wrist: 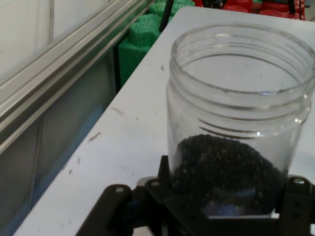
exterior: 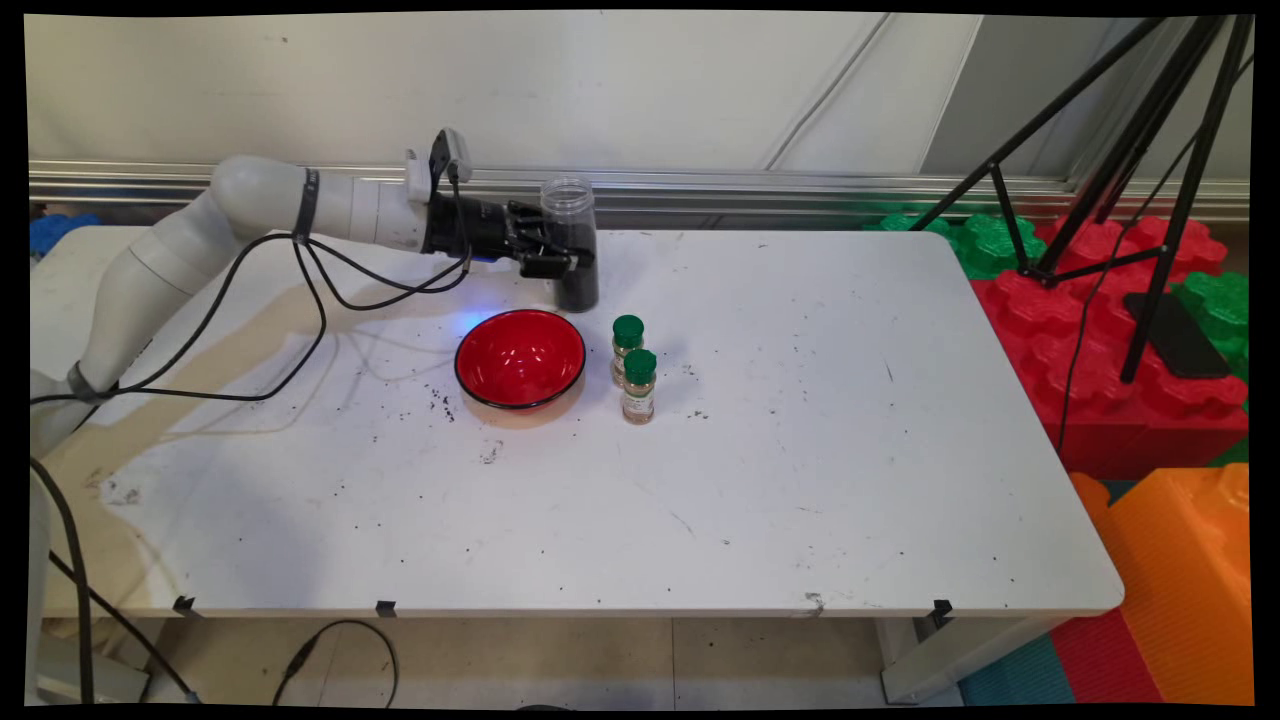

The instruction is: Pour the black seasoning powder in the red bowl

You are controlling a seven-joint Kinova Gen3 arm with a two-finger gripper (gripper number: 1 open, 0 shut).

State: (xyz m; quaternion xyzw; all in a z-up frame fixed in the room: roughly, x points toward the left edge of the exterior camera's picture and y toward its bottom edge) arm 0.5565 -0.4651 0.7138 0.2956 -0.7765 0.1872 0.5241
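The table (exterior: 800,480) is big and white, with little dark crumbs on it. To its right, on the floor, sit big toy blocks (exterior: 1130,330) in red, green and orange, and a black tripod (exterior: 1150,180) stands on them.

The white arm (exterior: 300,205) reaches in flat from the left, near the back of the table, with black cables (exterior: 300,330) hanging under it. Its claw (exterior: 560,262) is shut around a clear jar (exterior: 572,240), one finger on each side. The jar stands up straight at the back of the table. It has no lid and is partly full of tiny black grains.

Just in front of the jar sits a red bowl (exterior: 520,358) with a black rim. It looks empty. Right beside the bowl stand two small bottles (exterior: 634,368) with green caps, close together, one a bit behind the other. Bowl and bottles are near the jar but do not touch it.

The main view shows the bowl, bottles and blocks. The hand view misses the bowl and bottles. But it looks right at the jar (wrist: 236,132), showing the screw rings at its open mouth, the heap of grains inside, and the claw (wrist: 221,206) hugging its lower part.
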